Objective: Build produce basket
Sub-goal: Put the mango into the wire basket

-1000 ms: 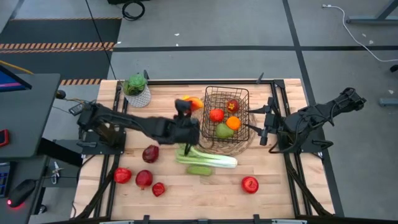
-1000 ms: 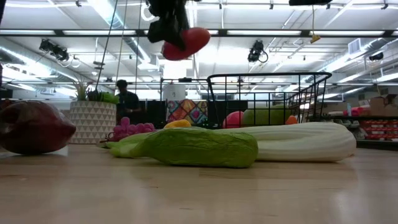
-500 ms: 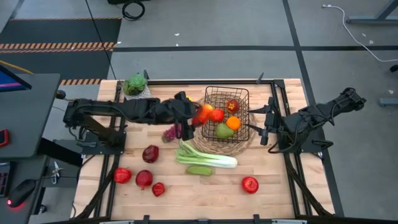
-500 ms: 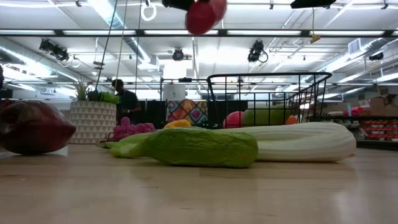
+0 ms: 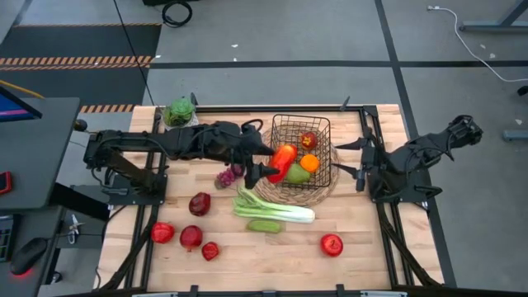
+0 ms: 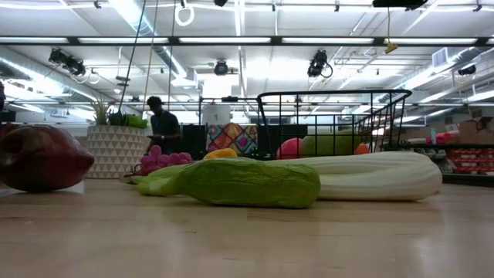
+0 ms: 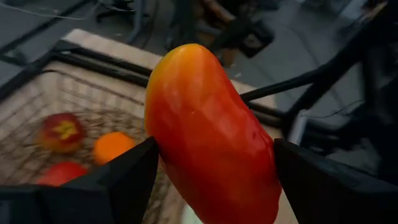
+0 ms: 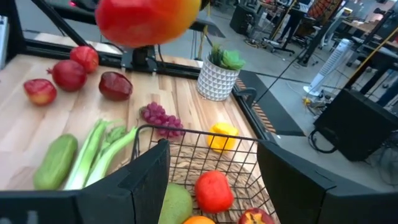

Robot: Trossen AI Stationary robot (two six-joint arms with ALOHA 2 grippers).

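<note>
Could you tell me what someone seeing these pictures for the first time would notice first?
The left gripper holds a red-orange mango in the air over the black wire basket, which already holds fruit. In front of the basket a pale-green leek lies on the wooden table.

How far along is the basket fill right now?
Done: the basket holds an orange, a green fruit and two red pieces. In hand: the left gripper holds a red mango above the basket's rim. Left: leek, cucumber, grapes, yellow pepper, loose red fruit. The right gripper waits open beside the basket.
</note>
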